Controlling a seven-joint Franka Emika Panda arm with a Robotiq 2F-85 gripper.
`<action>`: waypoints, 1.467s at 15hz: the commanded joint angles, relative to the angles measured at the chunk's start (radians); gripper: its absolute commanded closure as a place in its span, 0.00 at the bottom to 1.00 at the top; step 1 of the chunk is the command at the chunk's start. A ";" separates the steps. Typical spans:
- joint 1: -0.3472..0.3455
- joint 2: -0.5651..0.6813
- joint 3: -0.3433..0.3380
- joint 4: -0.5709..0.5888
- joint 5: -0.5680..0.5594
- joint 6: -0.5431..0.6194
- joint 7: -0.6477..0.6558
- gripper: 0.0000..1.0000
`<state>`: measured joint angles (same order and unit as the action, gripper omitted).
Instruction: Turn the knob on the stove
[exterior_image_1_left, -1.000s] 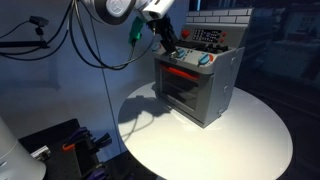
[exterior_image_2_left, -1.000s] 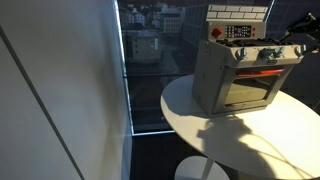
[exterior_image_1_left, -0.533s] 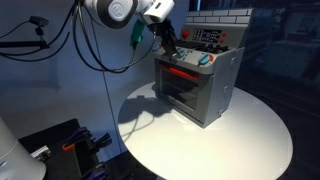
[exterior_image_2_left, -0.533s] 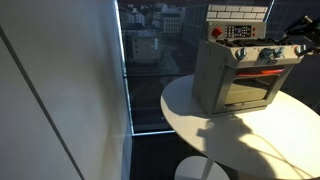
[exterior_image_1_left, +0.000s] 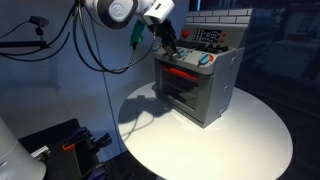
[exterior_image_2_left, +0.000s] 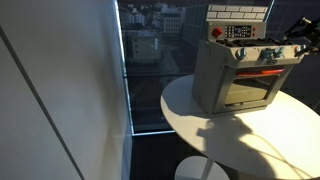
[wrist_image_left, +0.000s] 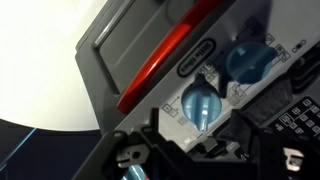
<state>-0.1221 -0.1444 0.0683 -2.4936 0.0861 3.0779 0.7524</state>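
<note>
A: Hardly anything moved: gripper (exterior_image_1_left: 172, 45) still hangs at the stove's (exterior_image_1_left: 195, 85) top front corner.
B: Holding anything?
A: No, jaws apart, empty; blue knob (wrist_image_left: 200, 104) just ahead. Stove sits on round table (exterior_image_1_left: 250, 140).

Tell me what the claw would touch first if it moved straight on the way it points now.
Most likely the nearer blue knob of the stove, straight ahead of the open claw; depth is unclear.
</note>
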 joint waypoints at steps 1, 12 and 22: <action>-0.017 0.012 0.011 0.016 -0.014 0.007 0.032 0.29; -0.028 0.018 0.015 0.027 -0.027 0.001 0.048 0.51; -0.038 0.022 0.025 0.033 -0.048 0.001 0.071 0.69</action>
<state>-0.1349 -0.1359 0.0773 -2.4808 0.0678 3.0790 0.7869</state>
